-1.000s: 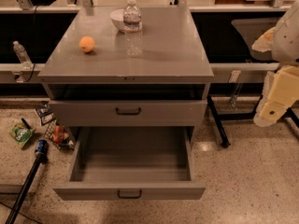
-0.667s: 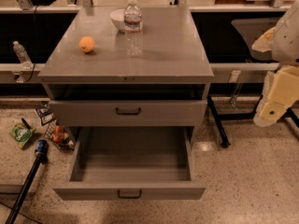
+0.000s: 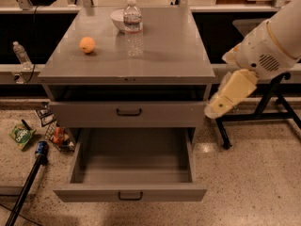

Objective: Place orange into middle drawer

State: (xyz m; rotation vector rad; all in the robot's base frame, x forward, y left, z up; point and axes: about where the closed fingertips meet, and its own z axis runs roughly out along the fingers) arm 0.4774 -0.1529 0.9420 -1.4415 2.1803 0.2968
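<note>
- Fruit, small round orange point(image 3: 87, 44): resting on grey metal table point(image 3: 178, 55).
- Wide grey middle drawer point(image 3: 134, 166): pulled open.
- My cream gripper point(image 3: 221, 105): right of table; opening state indeterminate.

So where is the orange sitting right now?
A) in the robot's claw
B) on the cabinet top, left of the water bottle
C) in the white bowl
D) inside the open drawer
B: the orange lies on the cabinet top, left of the water bottle; the open middle drawer holds no fruit, and the claw hangs off the cabinet's right side, apart from the orange.
</note>
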